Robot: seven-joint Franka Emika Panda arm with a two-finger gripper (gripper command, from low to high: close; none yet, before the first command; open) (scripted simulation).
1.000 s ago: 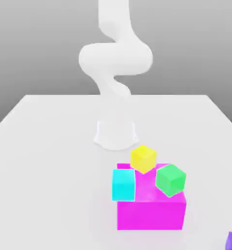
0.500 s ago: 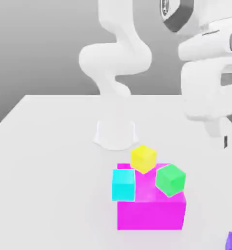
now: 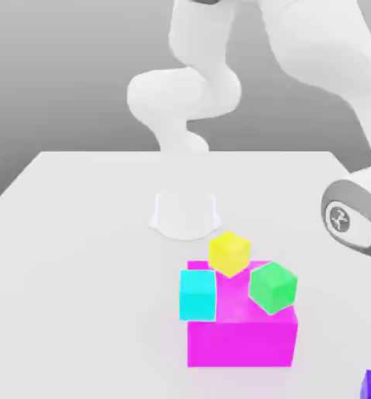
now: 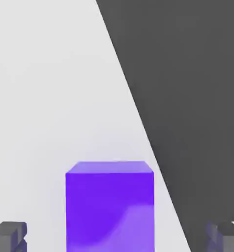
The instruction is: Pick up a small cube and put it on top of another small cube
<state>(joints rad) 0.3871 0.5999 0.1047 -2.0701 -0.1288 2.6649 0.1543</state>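
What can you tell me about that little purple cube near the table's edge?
The indigo cube is small, glossy and blue-violet, with a soft sheen on its face. It sits flat on the white table, close to the edge and apart from the other blocks. The open gripper straddles it, fingertips on either side, not touching.

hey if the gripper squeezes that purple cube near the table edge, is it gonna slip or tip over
Probably not tip: the indigo cube sits flat on the table and looks as wide as tall. Its glossy faces may be somewhat slippery. It looks rigid, so the open gripper, fingers either side, should clamp flat faces.
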